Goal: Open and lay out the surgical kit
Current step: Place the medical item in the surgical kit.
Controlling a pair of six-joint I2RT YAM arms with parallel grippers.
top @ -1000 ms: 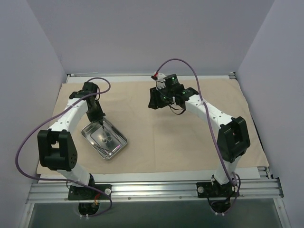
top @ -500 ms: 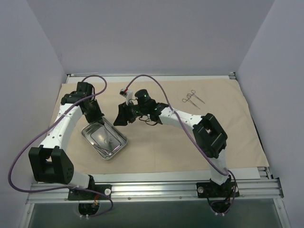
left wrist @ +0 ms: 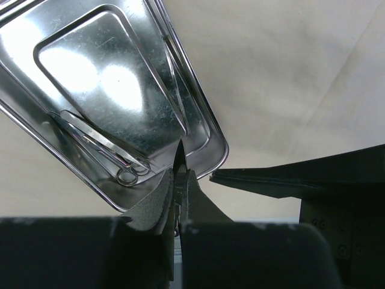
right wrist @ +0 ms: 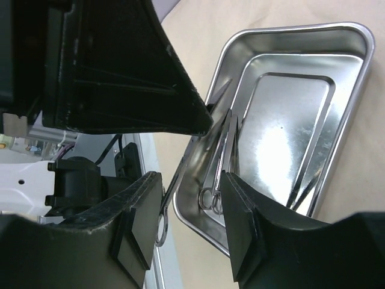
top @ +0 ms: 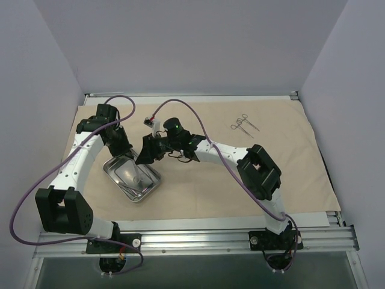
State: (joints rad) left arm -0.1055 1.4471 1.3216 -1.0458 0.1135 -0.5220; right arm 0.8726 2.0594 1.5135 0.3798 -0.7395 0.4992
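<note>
Lying flat on the bench, the cloth wrap (top: 289,174) is fully opened. Only the laid-out instruments (top: 243,124) rest well right of the tray (top: 149,189), so most of the layout remains, I judge.

Left wrist: the left end effector (left wrist: 179,177) is pinched on a thin instrument (left wrist: 180,153) at the tray's corner.

Right wrist: the right end effector (right wrist: 191,180), half open and empty, hovers over the tray's remaining tools (right wrist: 219,162).

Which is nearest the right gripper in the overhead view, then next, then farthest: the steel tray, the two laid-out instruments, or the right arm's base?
From the right gripper:
1. steel tray, directly below it, left of centre.
2. two laid-out instruments, on the cloth toward the far right.
3. right arm's base, on the rail at the near edge, right side.
</note>
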